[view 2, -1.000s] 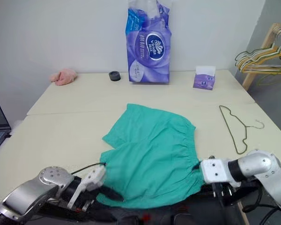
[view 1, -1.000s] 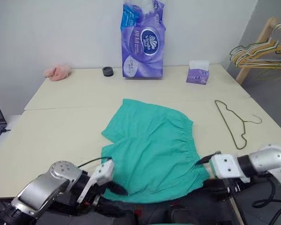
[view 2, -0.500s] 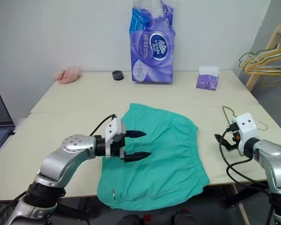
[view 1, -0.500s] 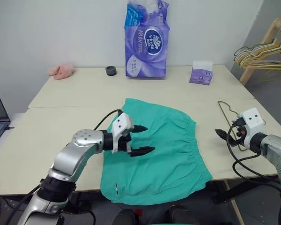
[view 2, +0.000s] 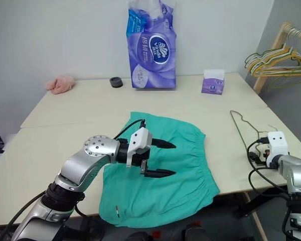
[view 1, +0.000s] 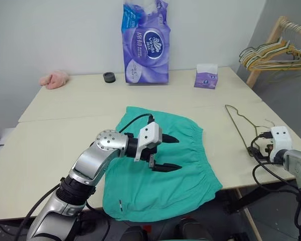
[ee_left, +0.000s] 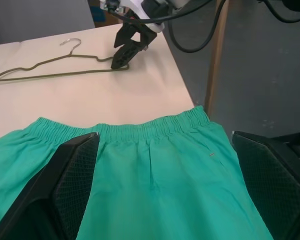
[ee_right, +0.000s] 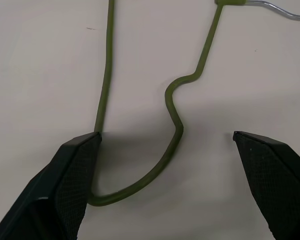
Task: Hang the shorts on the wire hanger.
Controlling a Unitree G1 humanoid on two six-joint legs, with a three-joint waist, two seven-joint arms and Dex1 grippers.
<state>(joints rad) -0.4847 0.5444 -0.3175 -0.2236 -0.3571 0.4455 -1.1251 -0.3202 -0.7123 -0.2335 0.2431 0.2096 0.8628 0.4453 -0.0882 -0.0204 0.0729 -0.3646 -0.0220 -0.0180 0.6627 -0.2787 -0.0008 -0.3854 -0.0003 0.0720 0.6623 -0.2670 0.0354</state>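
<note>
shorts [view 1: 163, 168] sit flat on the near half of the table [view 1: 65, 105], waistband toward my right, a bit of cloth hanging over the front edge. my left gripper [view 1: 167, 152] has come up from the shorts' near left corner and now hovers over the middle of the shorts, fingers spread wide, holding nothing. my right gripper [ee_left: 125, 50] has swung out to the right and dropped to the hanger [view 1: 241, 128], fingers also wide apart and empty. in the right wrist view its fingers straddle the hanger's near corner bend [ee_right: 155, 165], one finger [ee_right: 75, 185] just at the wire; i can't tell if it touches.

hanger lies flat on the table, just right of the waistband, hook [view 1: 271, 123] pointing away to the right. so both arms have gone from the shorts' near corners to staged: right lined up to take the wire, left over the cloth. nothing is grasped yet, so the task has barely begun. farther back stand a purple pack [view 1: 144, 42] and a tissue box [view 1: 206, 79].
</note>
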